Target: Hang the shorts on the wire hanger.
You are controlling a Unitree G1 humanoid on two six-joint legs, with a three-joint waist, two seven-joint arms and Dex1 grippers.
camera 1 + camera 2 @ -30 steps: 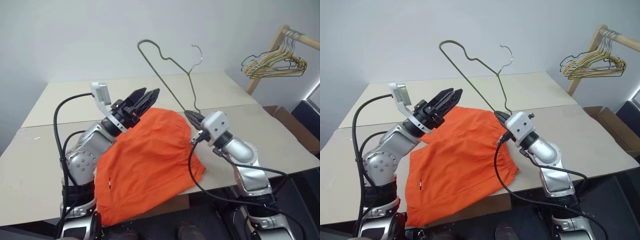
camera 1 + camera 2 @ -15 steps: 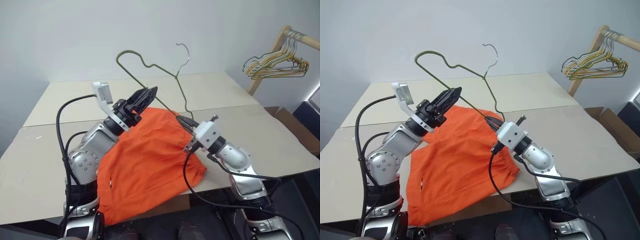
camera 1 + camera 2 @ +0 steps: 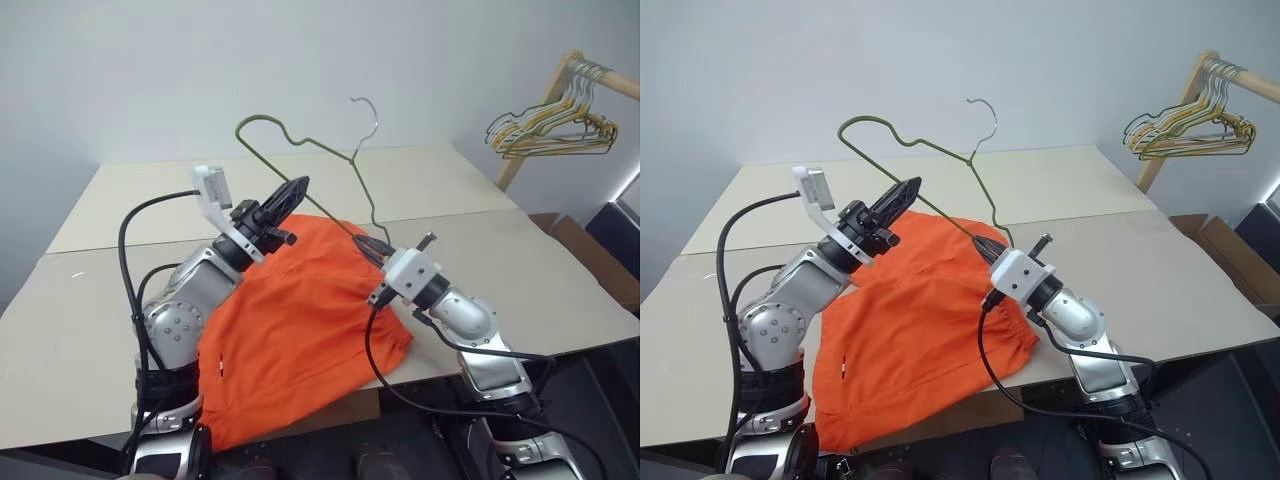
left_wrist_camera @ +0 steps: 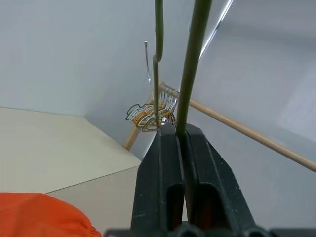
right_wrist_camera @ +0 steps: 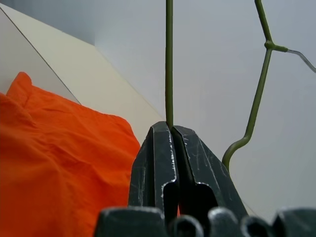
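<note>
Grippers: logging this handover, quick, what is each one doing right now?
Left gripper: closed on the wire hanger.
Right gripper: closed on the wire hanger too.

My head pair looks down over both arms; each wrist camera sights closely along my pincer's fingers, sharing the wire hanger.

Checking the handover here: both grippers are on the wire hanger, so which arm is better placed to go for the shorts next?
Probably the right. The right gripper sits at the shorts; the left gripper pinches the wire hanger higher.
</note>
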